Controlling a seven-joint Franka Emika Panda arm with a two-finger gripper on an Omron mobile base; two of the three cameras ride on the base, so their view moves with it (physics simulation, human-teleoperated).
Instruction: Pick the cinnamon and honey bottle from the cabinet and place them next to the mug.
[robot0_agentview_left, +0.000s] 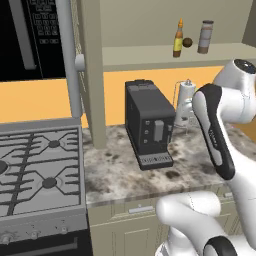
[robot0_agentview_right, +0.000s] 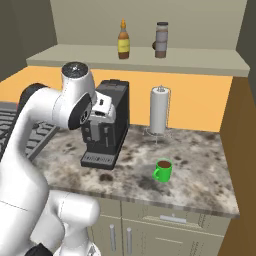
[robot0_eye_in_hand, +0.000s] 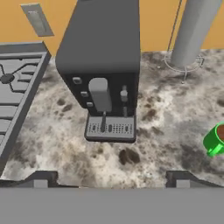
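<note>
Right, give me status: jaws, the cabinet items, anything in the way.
Gripper jaws open, empty, above the counter. Honey bottle and cinnamon upright on the cabinet shelf. Mug on the counter. Coffee machine below the shelf.

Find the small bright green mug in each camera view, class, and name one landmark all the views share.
Left base view: the mug is not in it.
Right base view: small bright green mug, lower centre-right on the speckled counter.
Hand view: right edge, partly cut off.
Shared landmark: black coffee machine.

Two base views from behind, hand view looking down closer, all sharing the coffee machine (robot0_agentview_left: 148, 122) (robot0_agentview_right: 106, 125) (robot0_eye_in_hand: 103, 70)
</note>
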